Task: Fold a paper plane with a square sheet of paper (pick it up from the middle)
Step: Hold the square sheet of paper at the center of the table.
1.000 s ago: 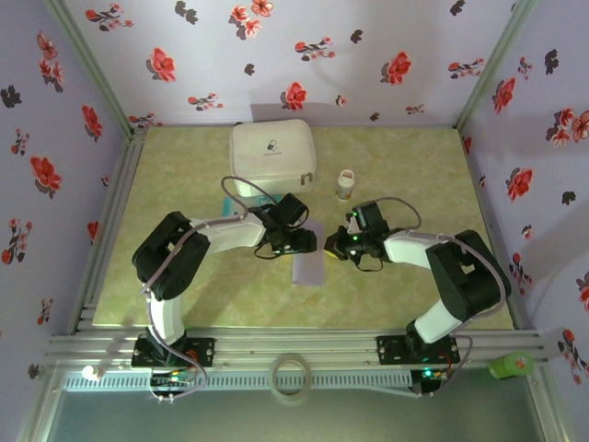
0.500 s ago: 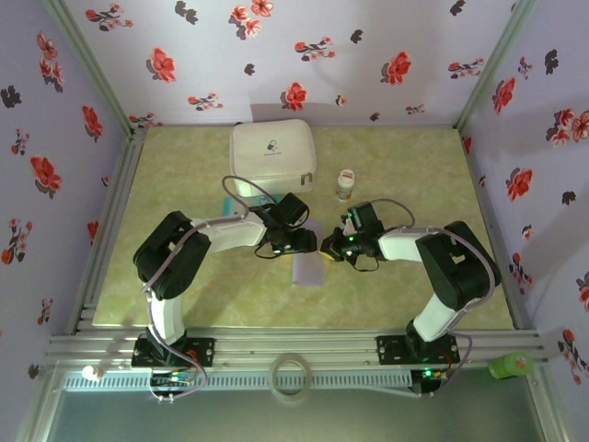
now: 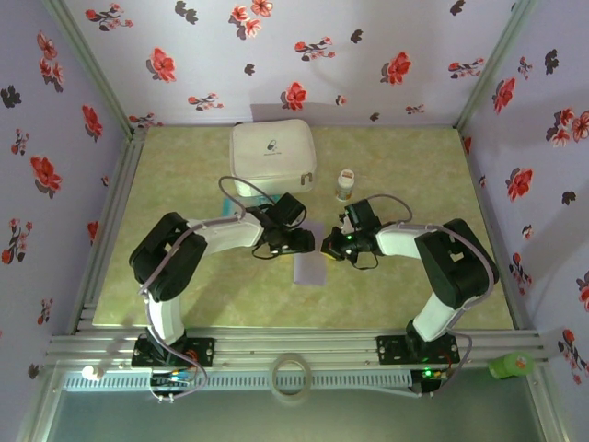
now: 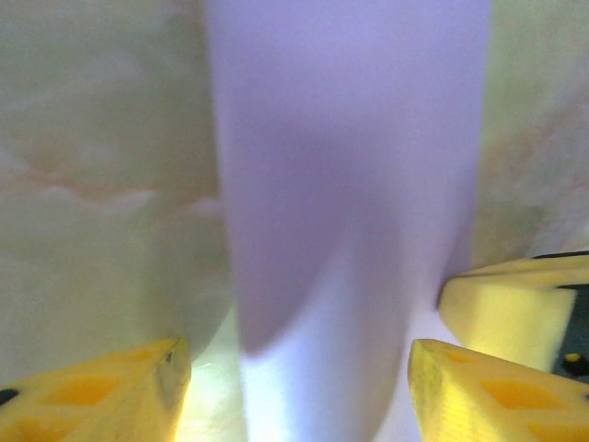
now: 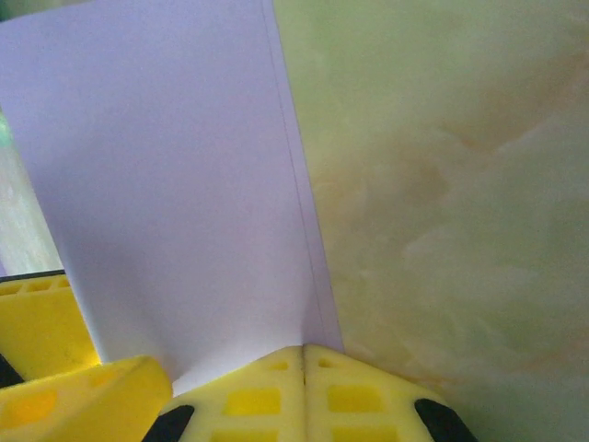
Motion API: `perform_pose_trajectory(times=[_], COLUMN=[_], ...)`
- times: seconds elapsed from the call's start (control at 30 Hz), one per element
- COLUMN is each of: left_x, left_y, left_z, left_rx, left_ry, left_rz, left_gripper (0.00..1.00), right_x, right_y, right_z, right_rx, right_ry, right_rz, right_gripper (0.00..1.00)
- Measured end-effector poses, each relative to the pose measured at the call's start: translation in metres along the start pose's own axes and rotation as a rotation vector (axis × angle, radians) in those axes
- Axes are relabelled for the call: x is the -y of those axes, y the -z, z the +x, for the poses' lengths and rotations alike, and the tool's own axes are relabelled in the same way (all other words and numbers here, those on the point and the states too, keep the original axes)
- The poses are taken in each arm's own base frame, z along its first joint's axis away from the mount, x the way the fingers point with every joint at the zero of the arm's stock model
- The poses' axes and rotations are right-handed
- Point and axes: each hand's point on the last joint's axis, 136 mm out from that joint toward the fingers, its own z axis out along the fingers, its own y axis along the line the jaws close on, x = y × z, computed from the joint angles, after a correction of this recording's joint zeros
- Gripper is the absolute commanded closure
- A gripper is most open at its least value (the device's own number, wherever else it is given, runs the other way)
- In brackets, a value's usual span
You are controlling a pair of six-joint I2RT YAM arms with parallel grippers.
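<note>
Paper sheet (image 3: 309, 265), lavender and folded into a narrow strip, lies flat in the middle of the tabletop (image 3: 414, 175), its long side running near to far. Both tools meet almost tip to tip over its far part, and its near end shows clear of them.

The left tool (image 3: 310, 243) comes in from the left with its fingers apart. In the left wrist view its yellow fingers (image 4: 101, 391) stand on either side of the strip, which runs away between them.

The right tool (image 3: 326, 249) comes in from the right with its fingers pressed together. In the right wrist view the fingertips (image 5: 248, 401) sit at the edge of the strip. Two layers of paper show there as a thin line along the right side. Whether any paper is caught between the tips cannot be told.

A white zip case (image 3: 271, 155) lies on the far side, left of centre. A small bottle (image 3: 345, 184) stands just to its right.
</note>
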Motion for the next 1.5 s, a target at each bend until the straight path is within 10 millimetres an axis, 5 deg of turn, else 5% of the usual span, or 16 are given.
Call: perform_pose_trajectory(times=[0.4,0.87,1.23,1.5], left_x=[-0.007,-0.003,-0.002,-0.001], left_y=[0.002,-0.003,-0.004,-0.004], left_z=[0.001,0.0,0.0,0.0], left_rx=[0.001,0.002,0.001,-0.006], left_ry=[0.051,0.044,0.042,0.042], left_rz=[0.072,0.089,0.079,0.069], left_gripper=[0.53,0.57,0.55,0.52], right_x=[0.0,-0.004,-0.023,0.005], right_y=[0.0,0.004,0.058,0.073], right_z=[0.0,-0.003,-0.029,-0.035], right_rx=[-0.001,0.019,0.218,0.279], right_ry=[0.0,0.01,0.049,-0.014], right_rz=[0.002,-0.004,-0.006,0.039], right_gripper=[0.95,0.86,0.79,0.79])
